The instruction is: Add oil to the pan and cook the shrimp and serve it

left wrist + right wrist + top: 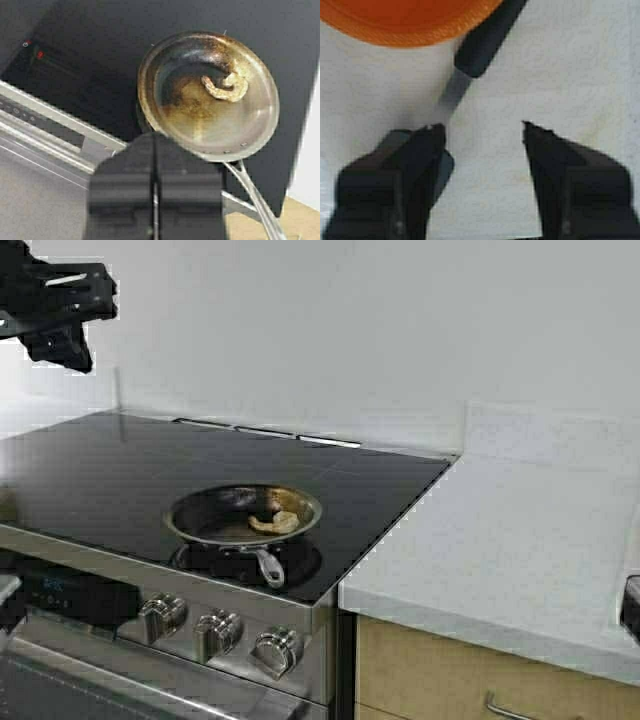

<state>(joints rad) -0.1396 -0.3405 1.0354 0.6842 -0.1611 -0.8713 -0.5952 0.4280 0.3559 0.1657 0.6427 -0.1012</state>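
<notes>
1. The shrimp (276,523) is seen as one pale curled piece lying inside the pan (243,513), toward the pan's right side, just left of centre in the lower half of the high view.
2. The pan is set on the black glass cooktop (120,465), above the row of steel knobs (216,633); its stub handle (268,566) is pointed toward the lower edge of the frame.
3. The left gripper (155,192) is raised well above the stove, at the upper left corner of the high view; its jaws are pressed together on nothing, and the pan is looked down on from it.
4. The right gripper (482,131) is held low over the white counter (560,75), jaws spread wide and empty.
5. A spatula (470,65) is lying on that counter, its dark handle running diagonally from just beside the orange bowl (405,20) at the top of the right wrist view down to a grey shaft and black blade below one finger (422,150).
6. The coming move is judged to turn on this offset: the handle lies ahead of the open jaws and to one side, so the right arm is the nearer one for it.
</notes>
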